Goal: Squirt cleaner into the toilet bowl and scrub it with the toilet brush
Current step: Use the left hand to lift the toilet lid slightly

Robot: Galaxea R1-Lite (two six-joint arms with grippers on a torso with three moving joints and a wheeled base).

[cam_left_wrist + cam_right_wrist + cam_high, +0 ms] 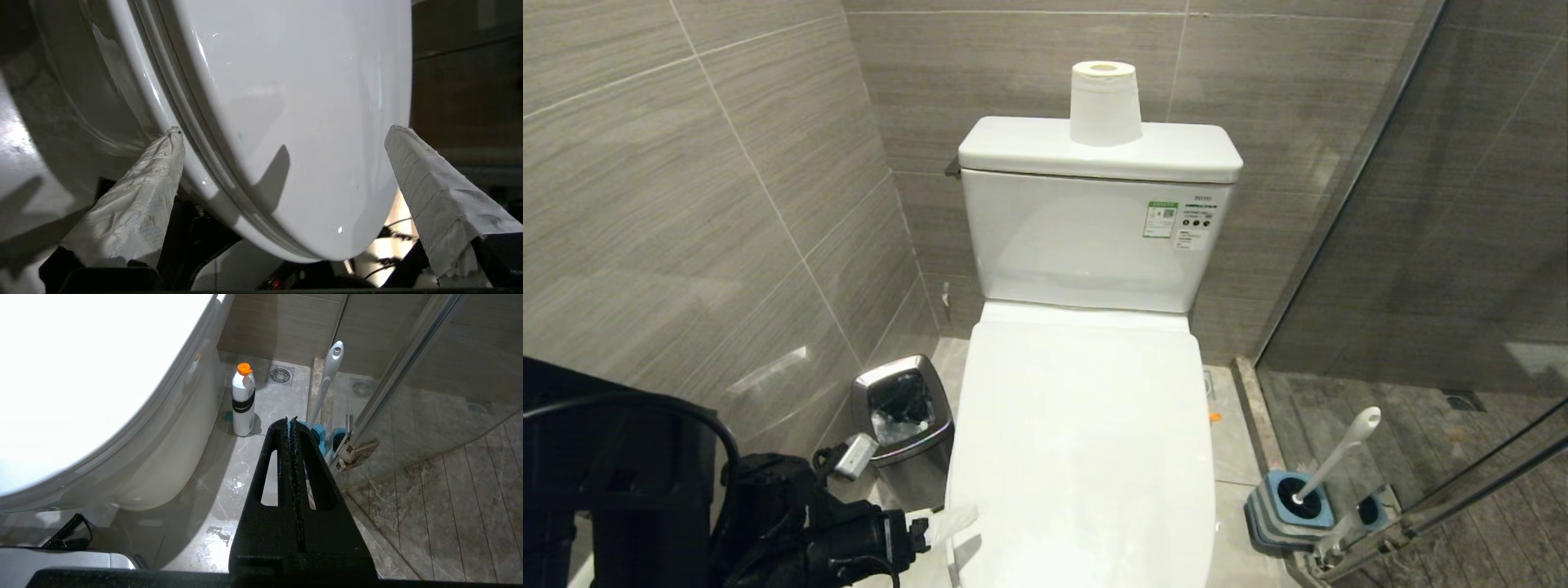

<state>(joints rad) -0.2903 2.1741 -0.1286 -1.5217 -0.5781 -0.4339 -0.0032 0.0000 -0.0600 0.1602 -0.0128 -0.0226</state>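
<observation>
The toilet's white lid [1086, 441] is down, so the inside of the toilet bowl is hidden; its outer wall [94, 102] shows. My left gripper [947, 539] is at the lid's front left edge, open, its white-wrapped fingers [135, 204] straddling the lid [306, 102] and seat edge without pinching them. The toilet brush [1339, 457] leans in its blue-grey holder [1290, 506] on the floor to the right. My right gripper [290, 420] is shut, empty and parked low, pointing toward the brush handle [327, 379]. A white bottle with an orange cap [243, 400] stands by the toilet's base, a turquoise patch that looks like cleaner [227, 415] beside it.
A small steel bin [903, 408] stands left of the toilet, close to my left arm. A paper roll [1104, 102] sits on the tank [1094, 245]. A glass shower door [1421, 245] with a metal hinge [355, 453] bounds the right side. A tiled wall closes the left.
</observation>
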